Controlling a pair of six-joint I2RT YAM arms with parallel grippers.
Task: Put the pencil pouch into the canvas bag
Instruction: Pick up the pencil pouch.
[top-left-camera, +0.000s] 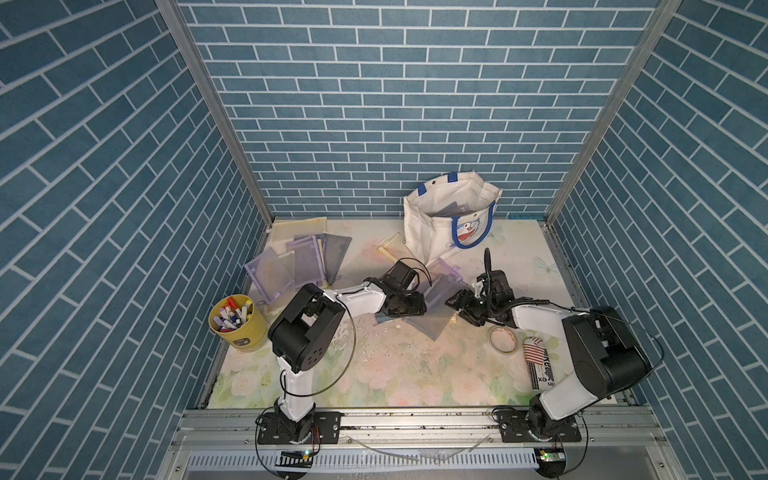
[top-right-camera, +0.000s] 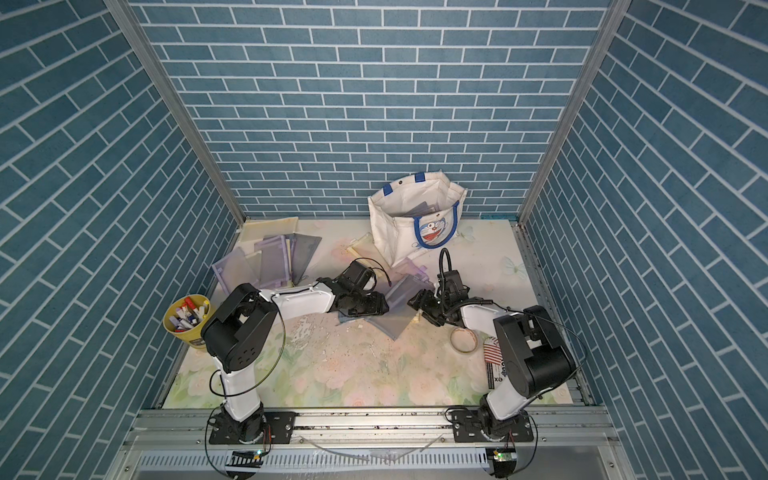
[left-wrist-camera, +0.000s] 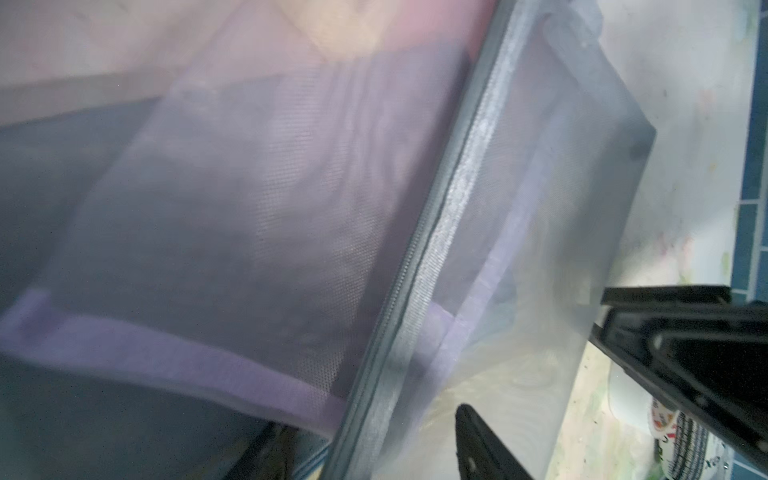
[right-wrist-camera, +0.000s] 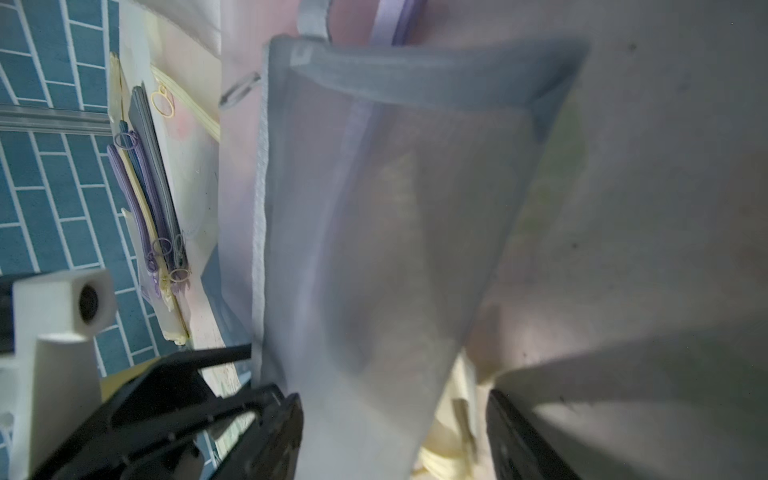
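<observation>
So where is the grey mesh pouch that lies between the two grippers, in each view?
Top view: grey mesh pouch mid-table, in front of the canvas bag.
Top view: same place.
Left wrist: fills the middle.
Right wrist: fills the centre.
Landmark: blue brick wall, in all four.

Mouth of the canvas bag (top-left-camera: 419, 232) gapes open, far right; loose pouches (top-left-camera: 446, 268) litter the approach, tape roll (top-left-camera: 493, 341) near right, near middle bare.
</observation>
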